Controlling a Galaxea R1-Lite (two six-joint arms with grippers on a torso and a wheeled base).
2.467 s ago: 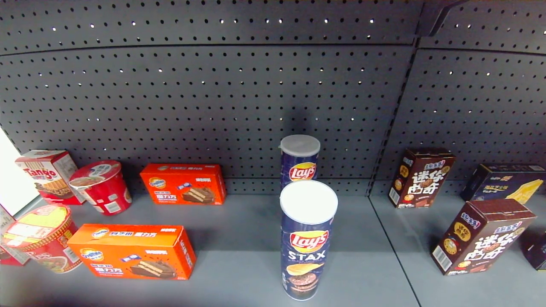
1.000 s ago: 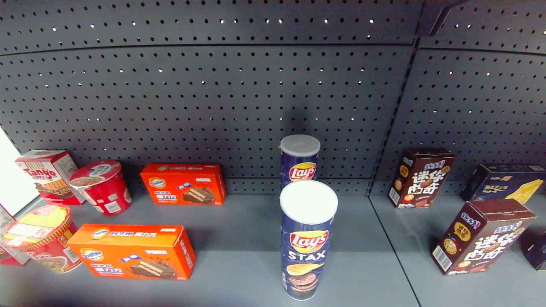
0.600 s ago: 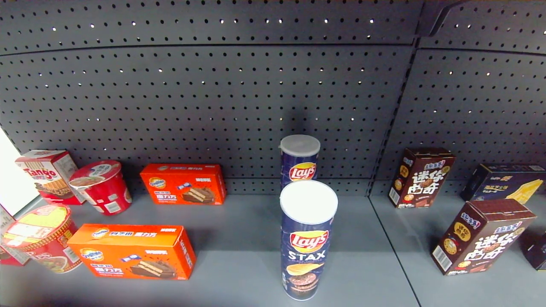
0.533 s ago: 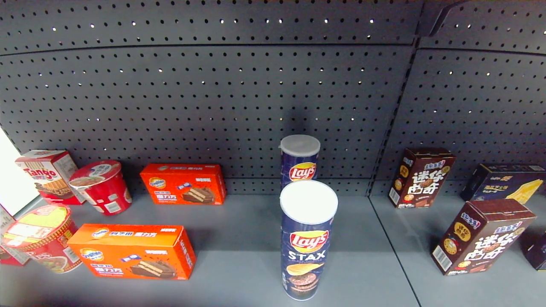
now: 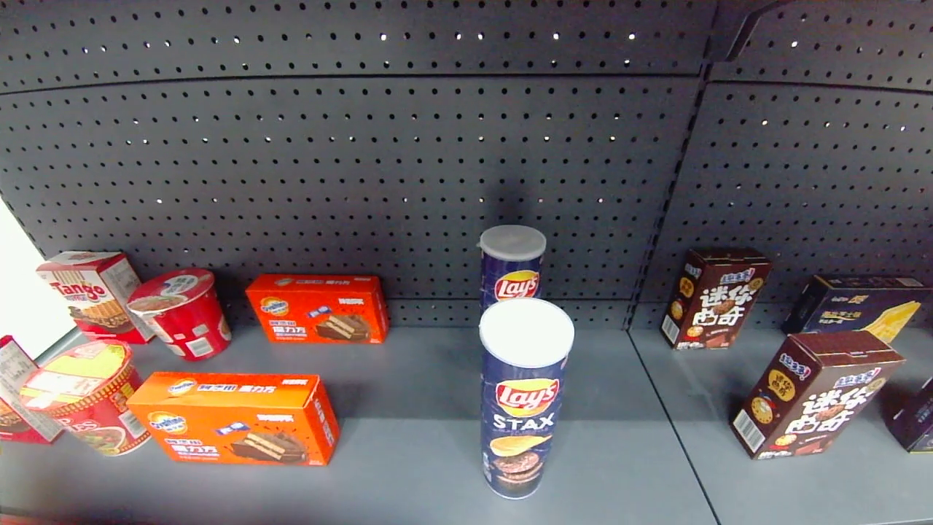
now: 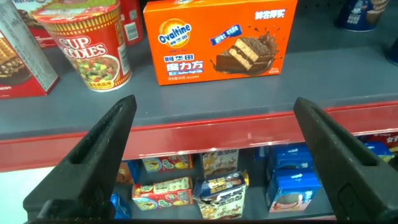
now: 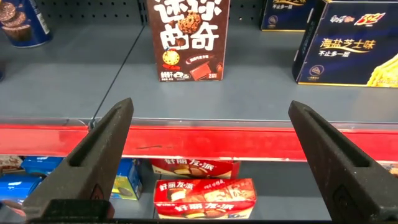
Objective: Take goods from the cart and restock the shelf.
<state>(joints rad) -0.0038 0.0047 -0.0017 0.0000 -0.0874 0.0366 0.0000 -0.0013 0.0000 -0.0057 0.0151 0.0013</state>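
Observation:
On the grey shelf (image 5: 408,437) stand two blue chip cans, one in front (image 5: 525,394) and one behind (image 5: 512,270). To their left lie two orange wafer boxes (image 5: 233,419) and two red cup noodles (image 5: 84,397). Brown biscuit boxes (image 5: 816,394) stand on the right. My left gripper (image 6: 213,102) hangs open and empty in front of the shelf edge, facing the front orange box (image 6: 219,40) and a cup noodle (image 6: 90,43). My right gripper (image 7: 210,104) is open and empty too, facing a brown box (image 7: 188,37).
A red strip (image 6: 217,134) runs along the shelf's front edge. Below it a lower shelf holds several small boxes (image 6: 217,186) and red packs (image 7: 205,196). A navy box (image 7: 348,43) stands at the far right. A dark pegboard wall (image 5: 364,160) backs the shelf.
The whole head picture has shifted a little, so the camera moved. The goods on the shelf keep their places relative to one another.

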